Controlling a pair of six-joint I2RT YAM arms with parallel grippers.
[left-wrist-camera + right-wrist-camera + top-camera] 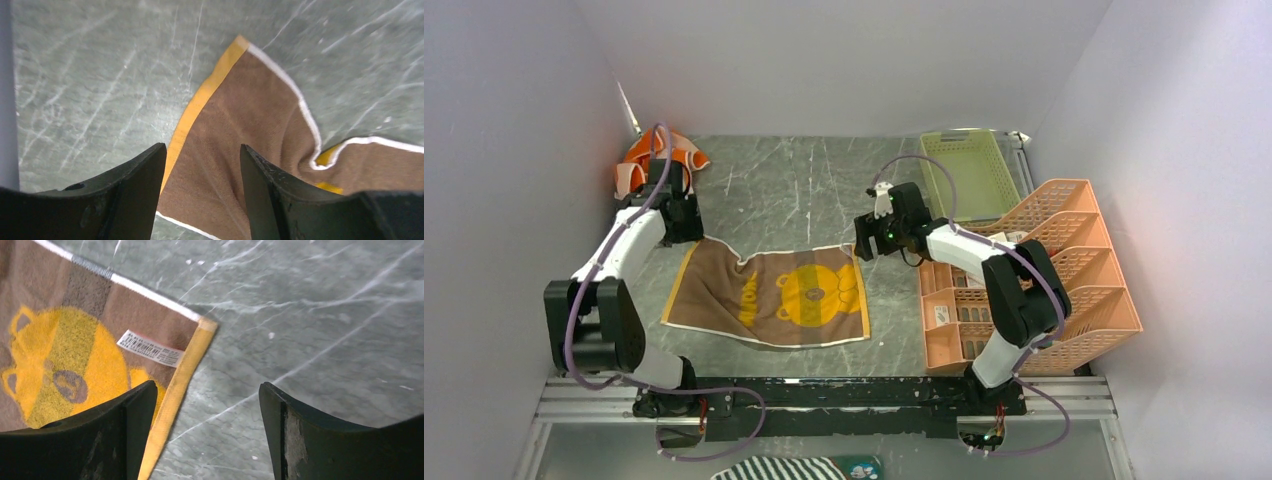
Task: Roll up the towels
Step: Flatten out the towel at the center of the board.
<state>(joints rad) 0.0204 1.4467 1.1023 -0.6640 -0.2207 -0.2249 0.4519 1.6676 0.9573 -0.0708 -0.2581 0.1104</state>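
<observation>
Three white walls close in a grey-green, marble-patterned table top [824, 170] streaked with pale veins. In the top view, a brown rectangular terry towel with a yellow bear print, yellow side bands and white edging [769, 290] lies spread near the table's middle, its far edge rumpled. A crumpled orange-and-white cloth [659, 160] sits in the far left corner. A pale green plastic basket [969, 175] and an orange plastic tiered rack [1044, 280] stand along the right side. A black-and-white striped cloth [774, 468] shows at the bottom edge. The left gripper [682, 225] hangs over the towel's far left corner, the right gripper [864, 243] over its far right corner.

Left wrist view: black fingers [135, 190] stand apart, empty, above the brown corner.

Right wrist view: fingers [125, 425] stand apart, empty; a white barcode label [150, 349] lies on the towel corner below.
</observation>
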